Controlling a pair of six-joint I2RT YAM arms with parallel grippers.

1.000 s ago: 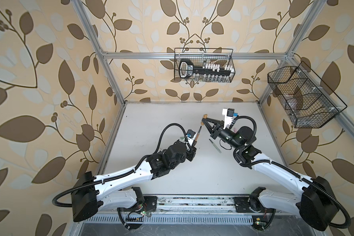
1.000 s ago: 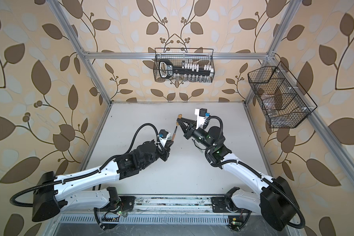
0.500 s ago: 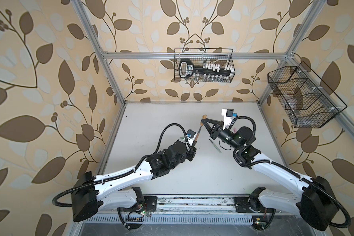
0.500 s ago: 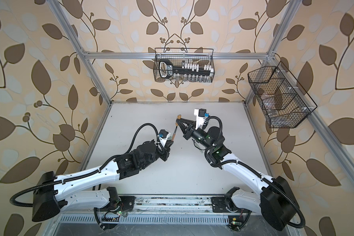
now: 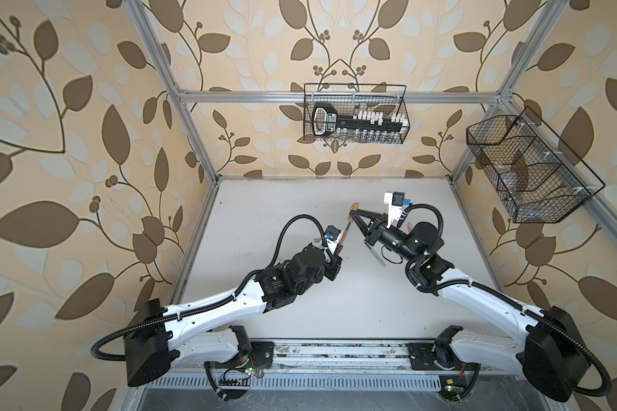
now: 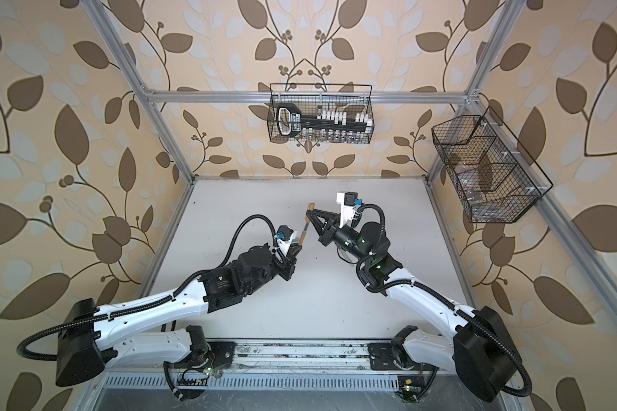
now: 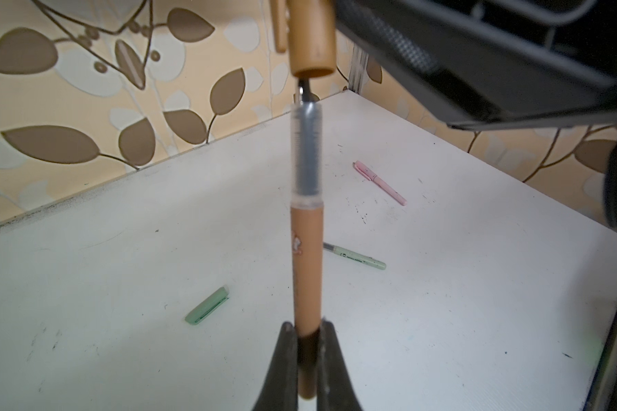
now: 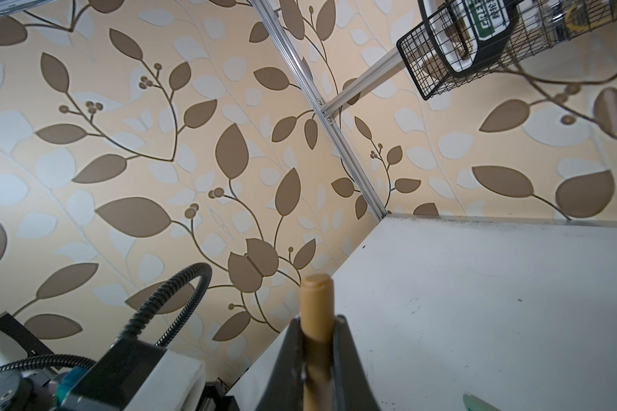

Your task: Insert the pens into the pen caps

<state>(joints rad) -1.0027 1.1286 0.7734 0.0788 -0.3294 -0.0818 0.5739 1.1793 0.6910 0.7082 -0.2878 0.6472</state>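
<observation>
The left gripper [image 7: 307, 332] is clenched on the lower end of the tan pen [image 7: 307, 270] and holds it raised above the table [image 7: 122, 231]. The very end of the barrel shows between the jaws. The right gripper [image 8: 317, 329] is clenched on the tan cap [image 8: 317, 299]. In the right wrist view only its rounded end comes out, and the rest is blurred between the jaws. In the left wrist view the top of the tan cap is cut off by the picture edge. The dark tip of the tan pen reaches its open mouth there, but whether the tip is inside I cannot tell. On the table lie a green cap [image 7: 207, 306], a green pen [image 7: 355, 257] with bare tip and, farther, a pink pen [image 7: 380, 183]. Whether the pink pen is capped is too small to tell. In a top view the green pen [image 5: 377, 257] lies partly under the right arm [image 5: 399, 242].
</observation>
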